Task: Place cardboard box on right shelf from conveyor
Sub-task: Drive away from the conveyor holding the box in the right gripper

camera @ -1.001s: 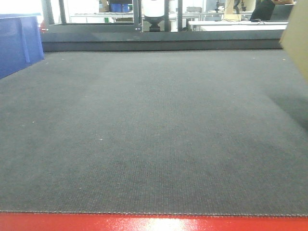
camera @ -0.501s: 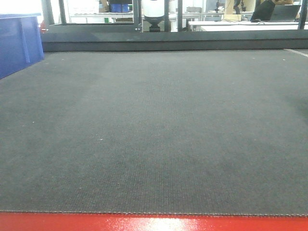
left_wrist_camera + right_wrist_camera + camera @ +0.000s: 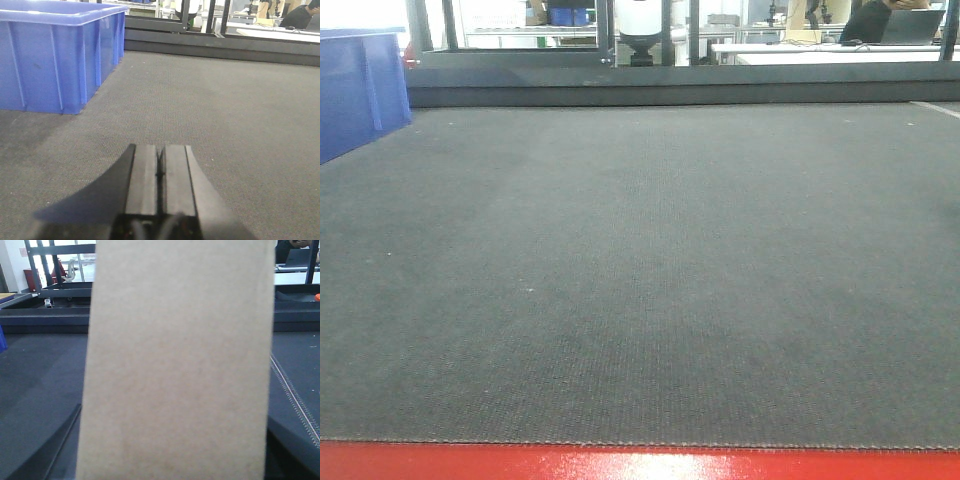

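Note:
The cardboard box (image 3: 180, 355), a plain tan slab, fills the middle of the right wrist view and stands upright. My right gripper (image 3: 175, 415) is shut on it; a dark finger (image 3: 47, 455) shows at its left edge and another (image 3: 287, 450) at its right. The box does not appear in the front view. The conveyor (image 3: 640, 260) is a wide dark grey belt with a red front edge (image 3: 640, 464). My left gripper (image 3: 160, 150) hangs low over the belt, shut with nothing between its pads. The right shelf is out of view.
A blue plastic bin (image 3: 55, 55) stands on the belt to the left of my left gripper, also showing at the far left as the bin (image 3: 355, 90). A dark metal frame (image 3: 650, 75) runs along the belt's far edge, with tables and a person behind.
Two seconds ago a corner of the cardboard box showed at the right edge of the front view; it left that view to the right and stays out of it now.

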`<state>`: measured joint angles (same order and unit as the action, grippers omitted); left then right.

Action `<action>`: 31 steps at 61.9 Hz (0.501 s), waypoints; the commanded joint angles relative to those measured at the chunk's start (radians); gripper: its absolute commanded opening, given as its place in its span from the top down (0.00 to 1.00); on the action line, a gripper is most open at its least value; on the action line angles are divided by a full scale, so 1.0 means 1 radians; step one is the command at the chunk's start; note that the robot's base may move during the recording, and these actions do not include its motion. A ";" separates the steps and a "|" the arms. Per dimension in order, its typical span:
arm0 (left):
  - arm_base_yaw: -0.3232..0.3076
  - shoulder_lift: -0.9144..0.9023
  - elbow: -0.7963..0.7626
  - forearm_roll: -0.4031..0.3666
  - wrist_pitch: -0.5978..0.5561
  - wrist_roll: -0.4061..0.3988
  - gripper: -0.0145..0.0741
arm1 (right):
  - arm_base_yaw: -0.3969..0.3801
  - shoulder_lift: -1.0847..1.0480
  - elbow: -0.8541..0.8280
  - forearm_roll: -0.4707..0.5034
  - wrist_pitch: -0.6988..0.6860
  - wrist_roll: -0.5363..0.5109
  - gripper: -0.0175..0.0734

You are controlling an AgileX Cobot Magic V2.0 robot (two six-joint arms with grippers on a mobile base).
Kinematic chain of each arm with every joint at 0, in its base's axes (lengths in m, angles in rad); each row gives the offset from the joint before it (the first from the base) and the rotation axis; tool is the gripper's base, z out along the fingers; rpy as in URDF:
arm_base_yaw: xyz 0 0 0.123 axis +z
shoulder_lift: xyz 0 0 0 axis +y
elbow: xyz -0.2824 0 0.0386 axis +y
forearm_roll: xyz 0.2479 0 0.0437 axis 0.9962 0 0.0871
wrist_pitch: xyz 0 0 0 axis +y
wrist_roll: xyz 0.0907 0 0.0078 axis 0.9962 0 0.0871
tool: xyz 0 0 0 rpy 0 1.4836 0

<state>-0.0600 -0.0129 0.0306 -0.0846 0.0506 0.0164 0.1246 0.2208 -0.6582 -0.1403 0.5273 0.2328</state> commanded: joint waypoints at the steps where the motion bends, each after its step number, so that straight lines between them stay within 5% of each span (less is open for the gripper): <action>1: -0.001 -0.012 -0.004 -0.007 -0.090 -0.005 0.97 | -0.008 0.010 -0.026 -0.015 -0.100 -0.009 0.57; 31: -0.001 -0.012 -0.004 -0.007 -0.090 -0.005 0.97 | -0.008 0.010 -0.026 -0.015 -0.100 -0.009 0.57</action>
<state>-0.0600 -0.0129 0.0306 -0.0846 0.0506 0.0164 0.1246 0.2208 -0.6582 -0.1403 0.5273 0.2328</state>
